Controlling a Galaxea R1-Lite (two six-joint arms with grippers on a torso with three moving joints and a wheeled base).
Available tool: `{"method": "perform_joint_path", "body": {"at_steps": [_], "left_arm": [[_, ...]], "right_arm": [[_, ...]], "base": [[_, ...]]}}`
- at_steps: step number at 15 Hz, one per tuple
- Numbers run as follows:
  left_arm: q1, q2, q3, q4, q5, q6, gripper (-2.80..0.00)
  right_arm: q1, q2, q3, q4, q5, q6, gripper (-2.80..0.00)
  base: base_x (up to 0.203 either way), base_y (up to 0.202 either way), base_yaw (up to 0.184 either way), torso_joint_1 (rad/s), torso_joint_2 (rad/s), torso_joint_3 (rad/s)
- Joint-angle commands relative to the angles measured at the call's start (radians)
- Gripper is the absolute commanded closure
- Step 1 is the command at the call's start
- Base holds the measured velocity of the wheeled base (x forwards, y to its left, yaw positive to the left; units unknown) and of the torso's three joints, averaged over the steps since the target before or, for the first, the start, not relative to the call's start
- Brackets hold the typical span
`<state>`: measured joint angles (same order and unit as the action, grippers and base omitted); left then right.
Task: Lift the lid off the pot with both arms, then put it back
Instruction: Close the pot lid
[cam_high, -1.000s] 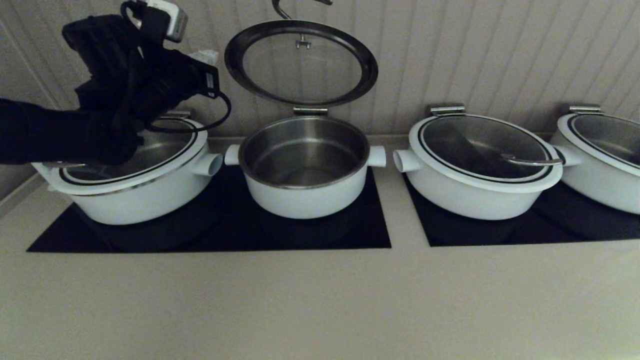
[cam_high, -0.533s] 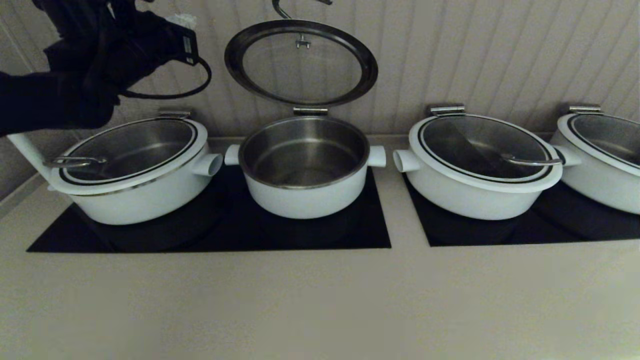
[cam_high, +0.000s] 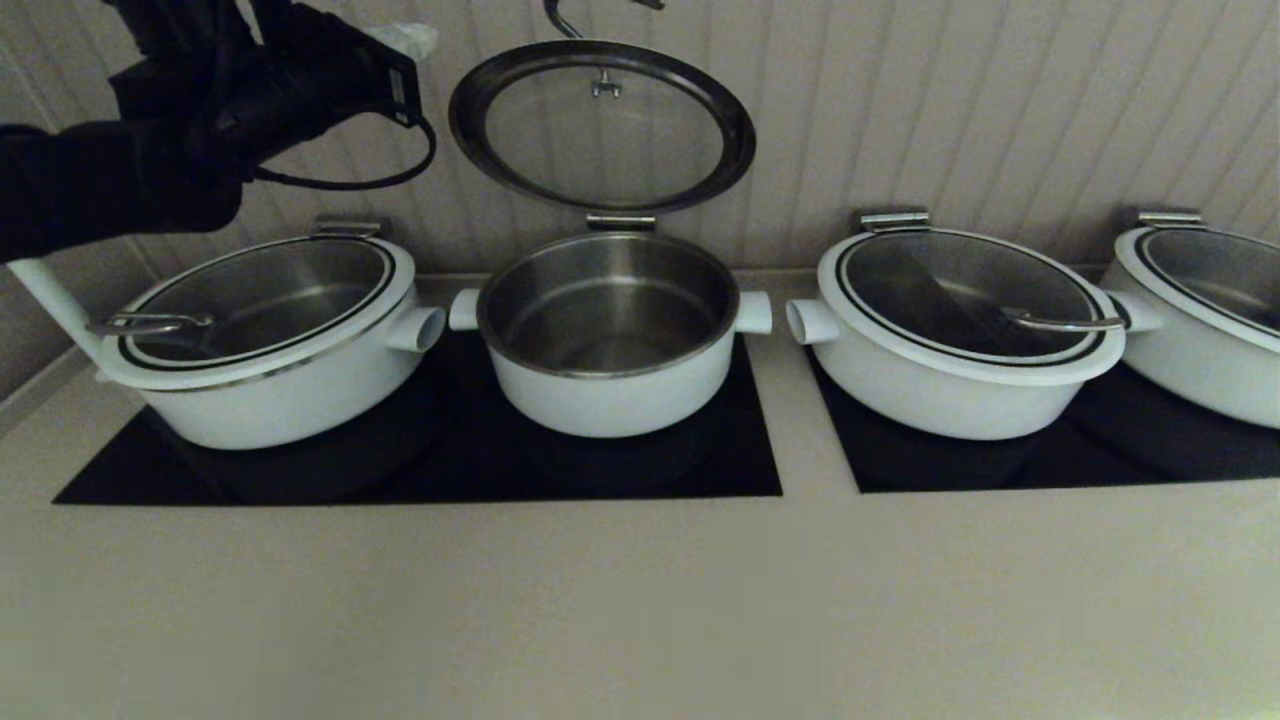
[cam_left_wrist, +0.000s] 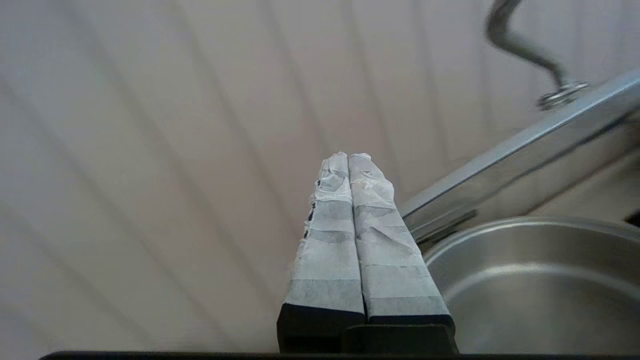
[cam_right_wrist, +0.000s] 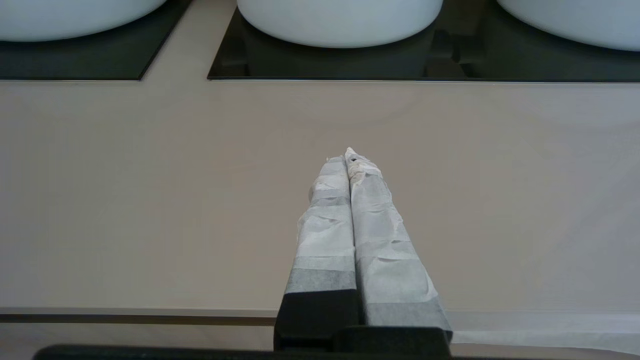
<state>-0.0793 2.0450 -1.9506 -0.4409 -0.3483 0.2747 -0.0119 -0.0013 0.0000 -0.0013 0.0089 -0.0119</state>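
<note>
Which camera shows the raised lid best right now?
The head view: the whole lid stands tipped up behind the open pot. The left wrist view catches only its rim edge and handle beside the shut left gripper. The right wrist view shows none of it.

The left arm (cam_high: 110, 180) reaches in from the left edge of the head view and rises into the upper left corner, a black cable looping beneath its wrist. The left claw (cam_left_wrist: 348, 159) has its two white-wrapped fingers (cam_left_wrist: 330, 260) pressed flat together, holding nothing. The right claw (cam_right_wrist: 350, 156) sits at the centre of the right wrist view, likewise closed tight and empty, and is absent from the head view.
</note>
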Motion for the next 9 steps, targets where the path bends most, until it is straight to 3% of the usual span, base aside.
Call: {"method": "perform_joint_path", "body": {"at_steps": [1, 9], "left_arm": [[-0.005, 0.017, -0.001, -0.062, -0.013, 0.000, 0.00], [-0.074, 0.038, 0.001, -0.125, -0.014, 0.000, 0.00]], "right_arm": [[0.001, 0.001, 0.000, 0.000, 0.000, 0.000, 0.00], [0.000, 0.001, 0.000, 0.000, 0.000, 0.000, 0.00]], "base": [[0.000, 0.000, 0.000, 0.000, 0.00, 0.000], [0.000, 0.000, 0.000, 0.000, 0.00, 0.000]]}}
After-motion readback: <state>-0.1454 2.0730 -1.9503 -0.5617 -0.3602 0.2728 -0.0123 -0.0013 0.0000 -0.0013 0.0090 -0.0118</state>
